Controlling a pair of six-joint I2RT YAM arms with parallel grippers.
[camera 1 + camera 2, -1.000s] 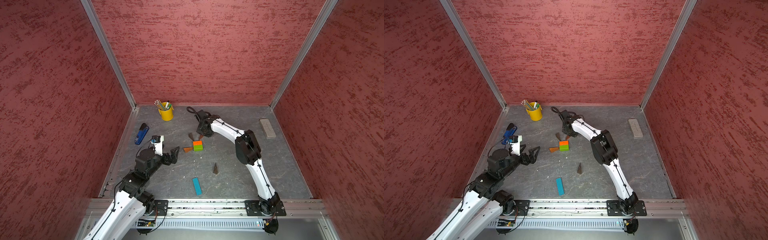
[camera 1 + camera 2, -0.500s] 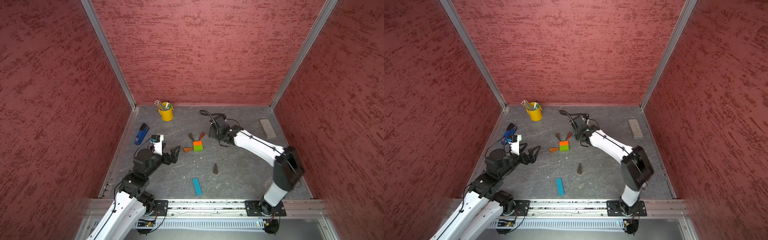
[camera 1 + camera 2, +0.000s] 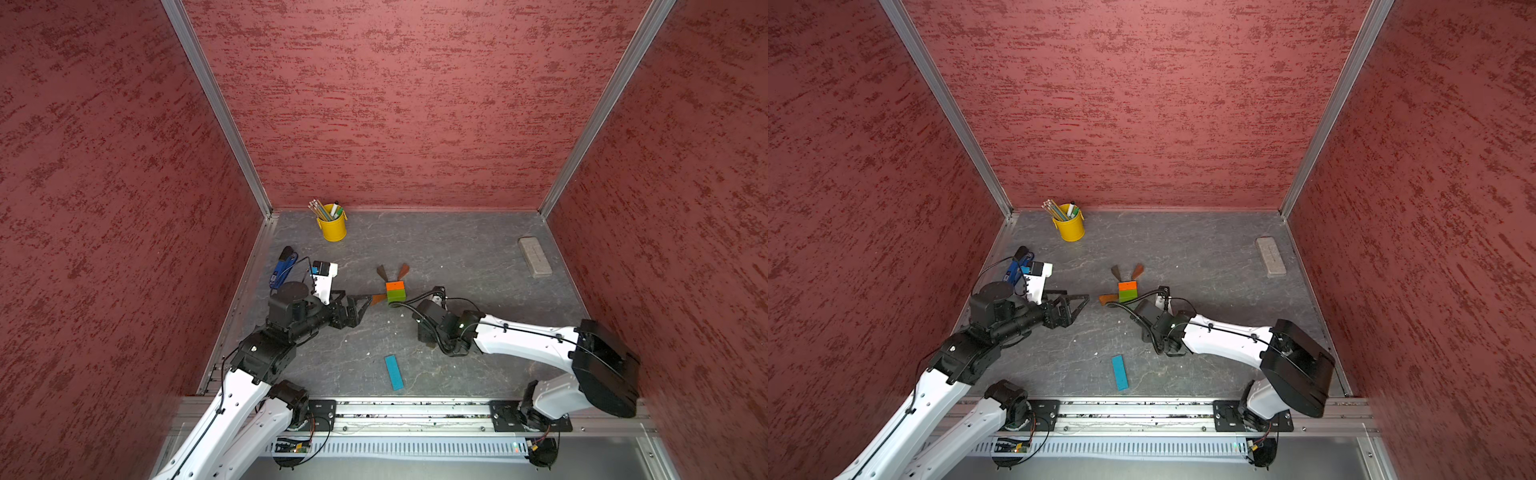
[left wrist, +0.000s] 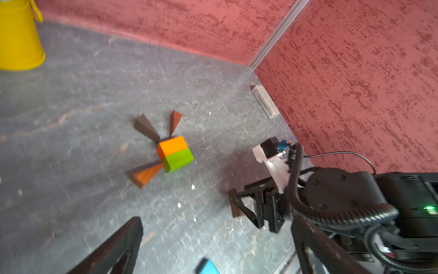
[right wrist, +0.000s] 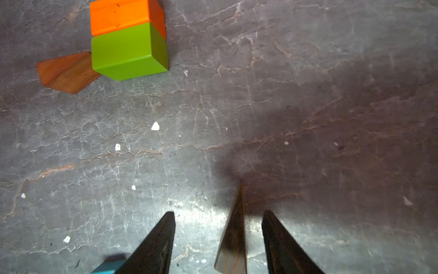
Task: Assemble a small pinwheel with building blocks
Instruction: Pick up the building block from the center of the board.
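two grippers, both mine. my left gripper (image 3: 363,306) hangs high over the grey floor (image 3: 457,257) on the left side, jaws spread as wide as they go and holding nothing. its tips point at the side wedge (image 3: 378,299), which lies flat with its narrow end at the green block (image 3: 396,295). the orange block (image 3: 395,286) sits flush against the green one's far side, and a dark wedge (image 3: 381,272) and a redder wedge (image 3: 404,270) fan out from its far corners. nearer the rail the blue bar (image 3: 393,372) lies flat, alone. to the right, my right gripper (image 5: 218,213) is down at the floor, jaws partly apart — the fourth wedge (image 5: 233,237) stands on edge between my fingers (image 5: 154,244), a gap on either side, not gripped.
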